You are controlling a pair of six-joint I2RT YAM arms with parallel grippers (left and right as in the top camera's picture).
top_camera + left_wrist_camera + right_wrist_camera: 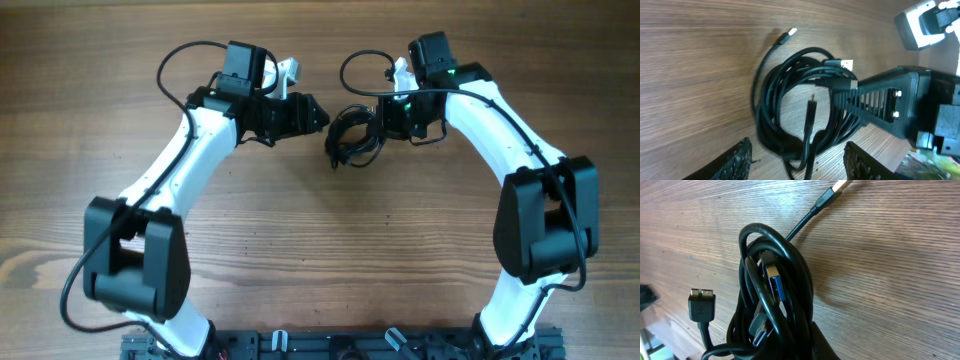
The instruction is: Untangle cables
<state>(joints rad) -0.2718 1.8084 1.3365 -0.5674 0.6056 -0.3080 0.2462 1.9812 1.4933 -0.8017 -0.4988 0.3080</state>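
Note:
The cables (352, 135) are a small tangle of thin black cords held above the wooden table by my right gripper. In the left wrist view the coiled tangle (775, 100) has loose plug ends sticking out. My left gripper (800, 162) is open, its two fingers either side of the tangle's near edge and not closed on it; from overhead it (318, 113) sits just left of the tangle. My right gripper (385, 120) is at the tangle's right side and shut on the bundle (775, 295). Only one dark finger (825, 342) shows, pressed against the cords.
A silver USB plug (840, 186) lies out on a straight cord away from the bundle. A wide flat black plug (702, 302) lies beside the bundle. The right arm's gripper body (890, 105) is close in front of my left gripper. The wooden table (320, 250) is below the tangle.

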